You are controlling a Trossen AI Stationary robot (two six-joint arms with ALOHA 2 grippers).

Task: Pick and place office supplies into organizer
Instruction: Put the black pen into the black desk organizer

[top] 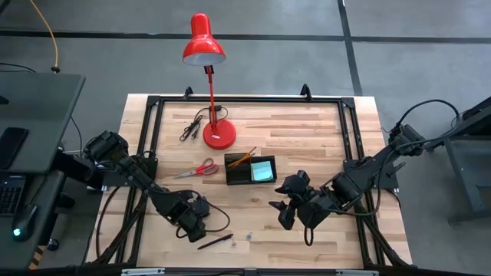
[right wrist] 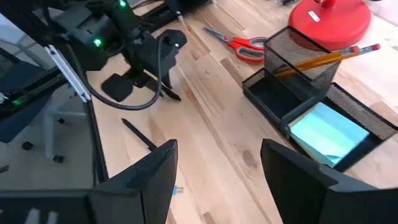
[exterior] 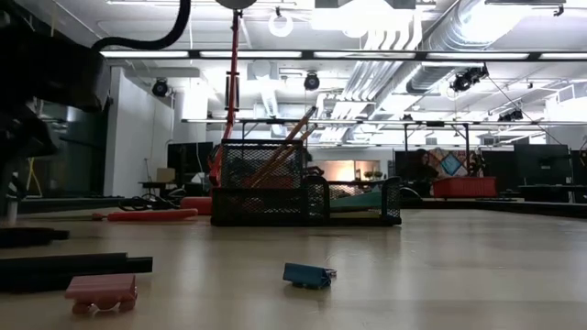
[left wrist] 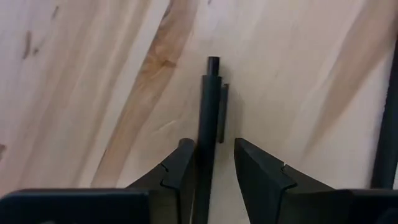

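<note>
A black pen (left wrist: 210,99) lies flat on the wooden table. My left gripper (left wrist: 211,146) stands open over it near the table's front left (top: 196,225), pointing down, one finger on each side of the pen's barrel. I cannot tell whether a finger touches it. A second black pen (top: 215,241) lies just nearer the front edge. The black mesh organizer (top: 230,158) at mid-table holds two orange pencils (right wrist: 329,57) and a teal sticky pad (right wrist: 329,134). The red-handled scissors (top: 196,170) lie to its left. My right gripper (top: 282,208) hangs open and empty above the table, to the organizer's near right.
The red lamp's base (top: 219,134) and a black cord (top: 192,126) sit behind the organizer. A pink block (exterior: 101,291) and a small blue piece (exterior: 307,275) lie near the front edge. A black frame (top: 153,107) runs around the tabletop.
</note>
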